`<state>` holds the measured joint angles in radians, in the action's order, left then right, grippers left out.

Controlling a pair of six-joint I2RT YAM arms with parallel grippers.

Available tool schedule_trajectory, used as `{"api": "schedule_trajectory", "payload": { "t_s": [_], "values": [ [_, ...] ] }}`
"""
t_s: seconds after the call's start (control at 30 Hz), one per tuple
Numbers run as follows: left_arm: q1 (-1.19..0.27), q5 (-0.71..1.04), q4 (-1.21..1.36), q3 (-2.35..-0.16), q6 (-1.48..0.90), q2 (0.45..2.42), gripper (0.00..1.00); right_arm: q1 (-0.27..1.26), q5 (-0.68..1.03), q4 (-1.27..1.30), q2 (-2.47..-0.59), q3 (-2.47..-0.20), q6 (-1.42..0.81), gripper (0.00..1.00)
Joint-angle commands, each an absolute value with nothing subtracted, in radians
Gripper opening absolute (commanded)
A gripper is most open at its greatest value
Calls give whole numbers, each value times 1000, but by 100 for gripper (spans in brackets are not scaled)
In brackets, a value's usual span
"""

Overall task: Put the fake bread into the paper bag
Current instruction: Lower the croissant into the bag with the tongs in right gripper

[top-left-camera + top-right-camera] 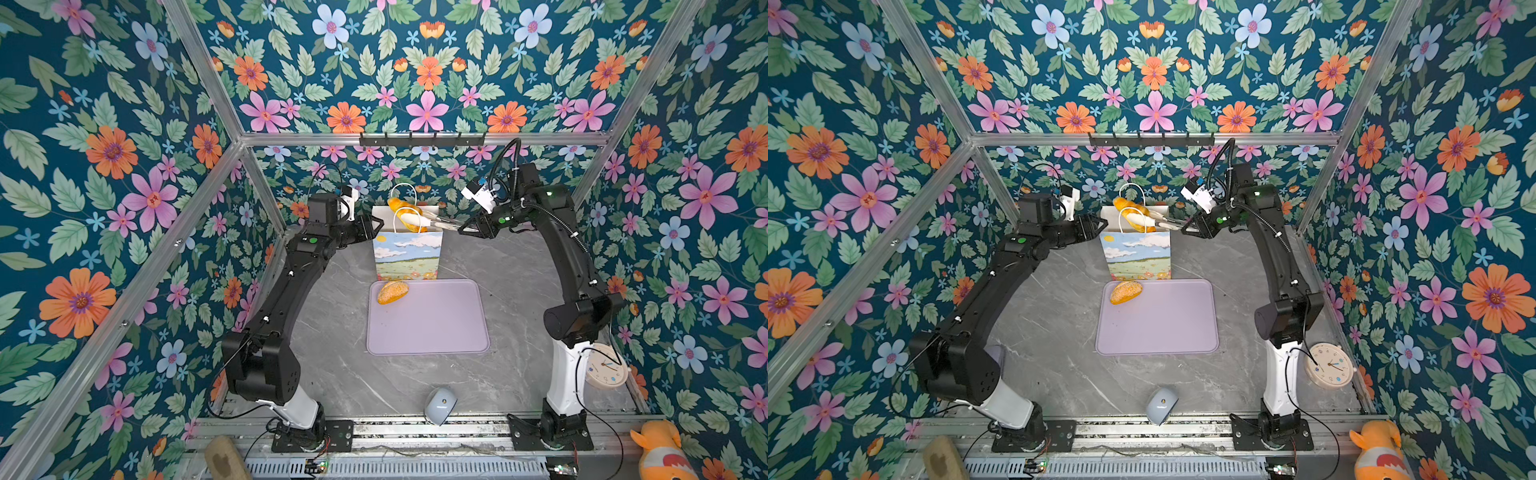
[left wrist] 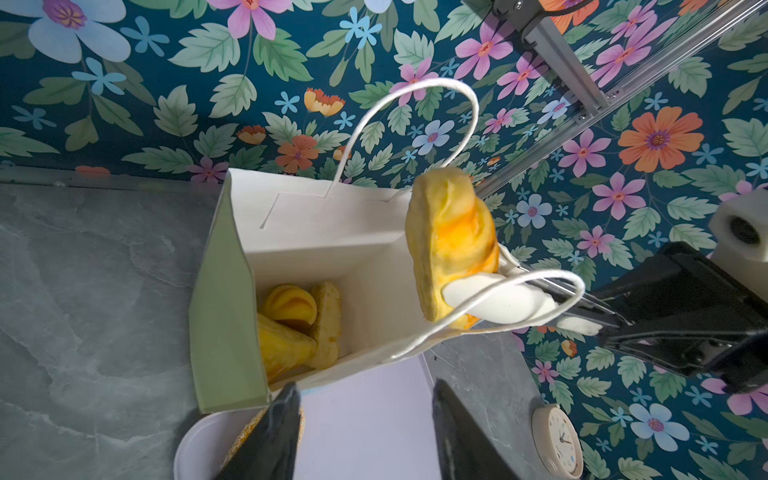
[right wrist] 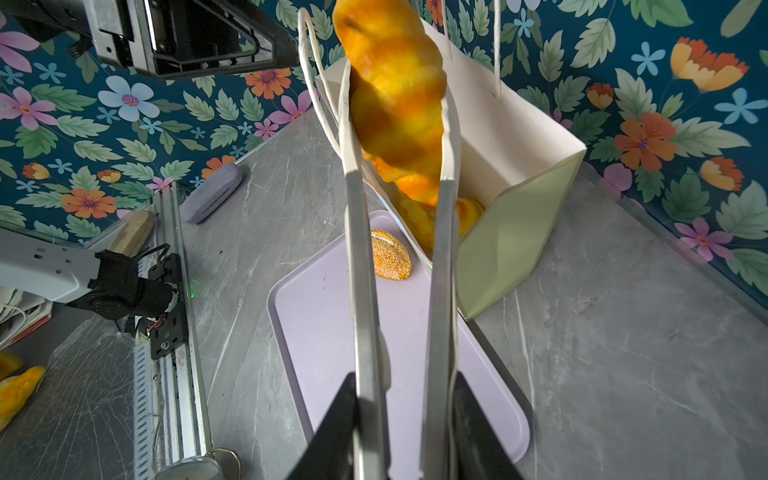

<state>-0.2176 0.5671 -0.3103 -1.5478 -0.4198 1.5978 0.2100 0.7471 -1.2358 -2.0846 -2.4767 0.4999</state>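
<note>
The paper bag [image 1: 407, 257] [image 1: 1138, 257] stands upright at the back edge of the lilac tray [image 1: 436, 324], and several pieces of fake bread [image 2: 291, 307] lie inside it. My right gripper [image 1: 463, 228] [image 3: 403, 376] is shut on metal tongs [image 3: 361, 291]. The tongs pinch a ridged croissant [image 1: 397, 203] [image 3: 395, 91] above the bag's open mouth, beside a cord handle [image 2: 536, 276]. A seeded bun [image 1: 392, 291] [image 3: 390, 255] lies on the tray's far left corner. At the bag's left top edge my left gripper [image 1: 376, 226] [image 2: 365, 384] is open and holds nothing.
A white clock [image 1: 604, 365] leans by the right arm's base. A pale blue mouse [image 1: 439, 405] lies near the front rail. A tan block [image 1: 224, 459] and an orange plush toy [image 1: 660, 453] sit at the front corners. A grey case [image 3: 212, 193] lies by the left wall.
</note>
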Motion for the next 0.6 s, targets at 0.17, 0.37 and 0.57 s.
{"api": "schedule_trajectory", "payload": {
  "t_s": [0.17,0.37,0.57],
  "values": [
    [-217,578,-295,-1546,-431,1594,53,234,714,-1254,-2121,-2511,523,32],
    [-218,550,-289,-1537,-419,1586,52,241,694,-1257,-2134,-2533,487,37],
    [-217,555,-276,-1530,-426,1591,52,256,644,-1261,-2125,-2537,482,44]
  ]
}}
